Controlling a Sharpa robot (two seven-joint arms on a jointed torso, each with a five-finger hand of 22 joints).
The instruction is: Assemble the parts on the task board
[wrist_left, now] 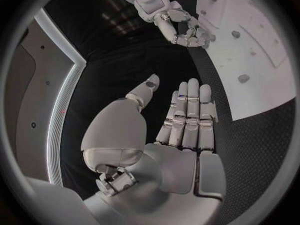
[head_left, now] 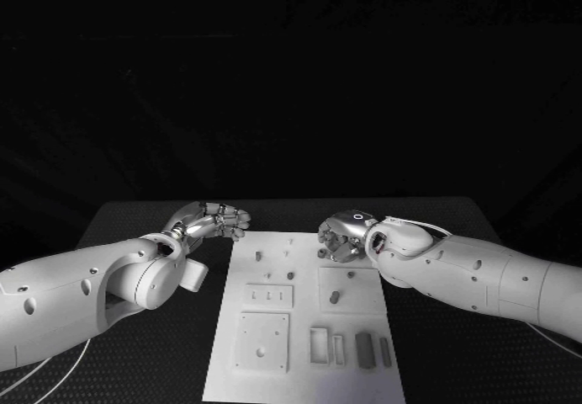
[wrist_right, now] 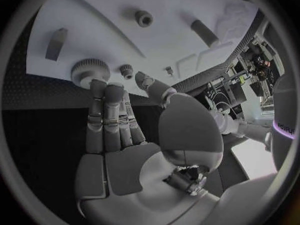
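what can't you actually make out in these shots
- Head view: the right robot hand covers the task board corner beneath it, so parts there are hidden.
- Head view: the small parts are too small to tell their shapes.
- Right wrist view: whether the fingertips touch the gear; they overlap it.
- Left wrist view: the left robot hand leaves the board cut off by the circle's rim.

A black table with a finely dotted surface stands before me in a dark room, black backdrop behind it. Off to one side, a pale-framed wall panel catches the light; elsewhere a cluttered bench of equipment is lit.
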